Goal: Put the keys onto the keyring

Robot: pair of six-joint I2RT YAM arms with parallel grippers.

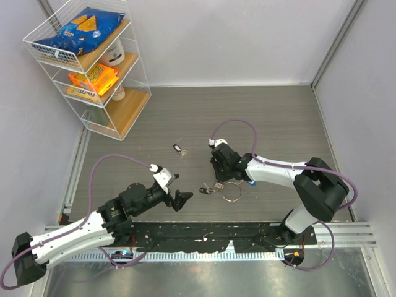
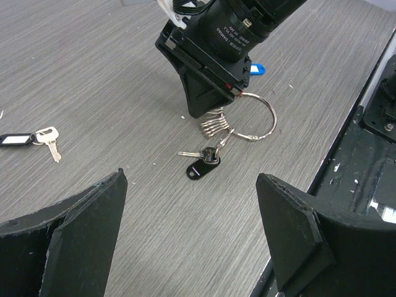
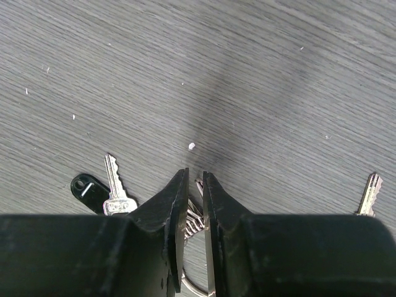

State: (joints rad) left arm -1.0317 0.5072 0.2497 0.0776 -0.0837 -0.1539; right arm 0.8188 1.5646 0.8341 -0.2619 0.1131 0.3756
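The keyring [image 2: 267, 120], a thin silver wire loop, lies on the grey table with a bunch of small silver clasps [image 2: 214, 127] on it. My right gripper [image 3: 195, 178] points down at it, its jaws nearly closed at the bunch of clasps [image 3: 193, 216]. From above the ring [image 1: 231, 192] lies just below that gripper [image 1: 218, 178]. A key [image 2: 190, 153] with a black tag [image 2: 199, 169] lies by the ring. Another loose key [image 2: 51, 142] with a dark tag [image 2: 12, 140] lies further away. My left gripper [image 2: 192, 180] is open, empty, and short of the ring [image 1: 183, 198].
A white wire shelf [image 1: 93, 62] with snack bags stands at the back left. A small blue tag [image 2: 257, 69] lies behind the right gripper. The black rail [image 1: 204, 235] with the arm bases runs along the near edge. A loose key [image 3: 370, 194] lies to the right in the right wrist view.
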